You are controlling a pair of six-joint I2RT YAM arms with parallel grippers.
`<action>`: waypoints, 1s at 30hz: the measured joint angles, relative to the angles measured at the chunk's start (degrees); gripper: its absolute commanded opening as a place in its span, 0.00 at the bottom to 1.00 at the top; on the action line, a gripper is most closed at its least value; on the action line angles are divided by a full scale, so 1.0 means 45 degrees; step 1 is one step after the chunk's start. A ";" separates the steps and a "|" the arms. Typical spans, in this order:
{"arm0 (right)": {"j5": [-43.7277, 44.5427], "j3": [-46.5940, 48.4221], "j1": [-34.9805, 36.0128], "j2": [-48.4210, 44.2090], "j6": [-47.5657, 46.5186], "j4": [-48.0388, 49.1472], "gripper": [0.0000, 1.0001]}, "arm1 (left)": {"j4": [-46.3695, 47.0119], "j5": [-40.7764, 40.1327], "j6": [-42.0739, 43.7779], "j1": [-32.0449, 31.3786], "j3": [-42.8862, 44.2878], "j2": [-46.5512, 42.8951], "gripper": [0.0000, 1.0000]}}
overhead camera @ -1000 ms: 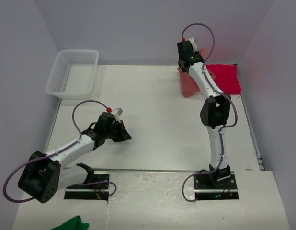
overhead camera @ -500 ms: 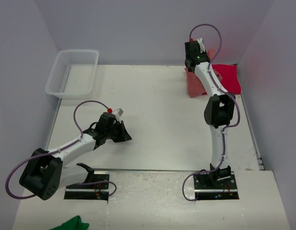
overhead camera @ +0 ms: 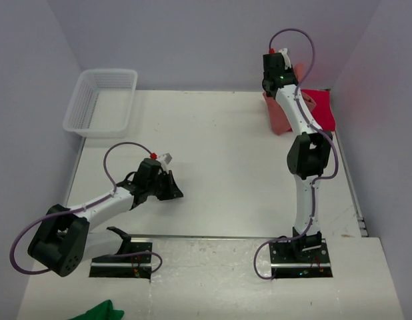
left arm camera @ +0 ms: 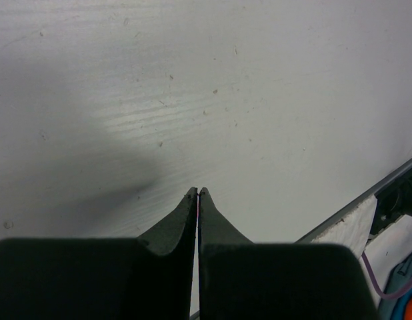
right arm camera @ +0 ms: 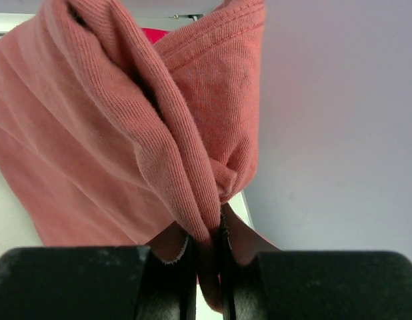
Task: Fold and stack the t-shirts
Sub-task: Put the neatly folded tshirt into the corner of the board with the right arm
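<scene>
at the far left a white plastic mesh basket point(overhead camera: 103, 100) stands on the white table point(overhead camera: 219, 160), and at the near edge below it lies a small green cloth point(overhead camera: 99, 312), which is no part of the job

the left gripper point(left arm camera: 198, 195) sits low over bare tabletop left of centre, its two dark fingers pressed together tip to tip with nothing between them

further right, at the far right corner, the right gripper point(right arm camera: 207, 248) is raised, and its jaws are clamped tight on a bunched fold of the large dusty salmon-red cotton t-shirt point(right arm camera: 113, 133). the ribbed edge twists through the pinch, and the rest of the cloth hangs in a loose drape below it; in the overhead view the shirt point(overhead camera: 278, 117) hangs beside the arm, and whether its lower hem touches the table i cannot tell

just to its right the brighter crimson red t-shirt point(overhead camera: 324, 110) lies on the table against the right wall, partly behind the arm

this looks like the stacking step, with the red shirt already folded. the next move likely calls for carrying the salmon shirt right, over the red shirt, and laying it on top. the left gripper would need to open and take a second edge, since a single bunched pinch will drop the cloth in a heap
</scene>
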 measured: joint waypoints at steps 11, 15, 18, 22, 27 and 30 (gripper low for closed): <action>-0.0015 0.0053 -0.0102 -0.0053 -0.0019 0.0194 0.00 | 0.0243 0.0092 0.0000 0.0000 -0.0024 0.0180 0.02; -0.0019 0.0432 -0.0102 -0.0049 -0.0170 0.0204 0.00 | 0.0321 0.0170 0.0000 0.0000 -0.0024 0.0316 0.02; -0.0015 0.0860 -0.0102 -0.0049 -0.0282 0.0282 0.00 | 0.0321 0.0223 0.0000 -0.0010 -0.0039 0.0437 0.02; -0.0015 0.1107 -0.0117 -0.0049 -0.0335 0.0457 0.00 | 0.0345 0.0262 0.0000 -0.0039 -0.0044 0.0442 0.02; -0.0063 0.1039 -0.0189 -0.0049 -0.0316 0.0457 0.00 | 0.0379 0.0311 0.0000 -0.0063 -0.0044 0.0447 0.02; -0.0141 0.0869 -0.0262 -0.0049 -0.0185 0.0457 0.00 | 0.0389 0.0316 0.0000 -0.0068 -0.0044 0.0500 0.02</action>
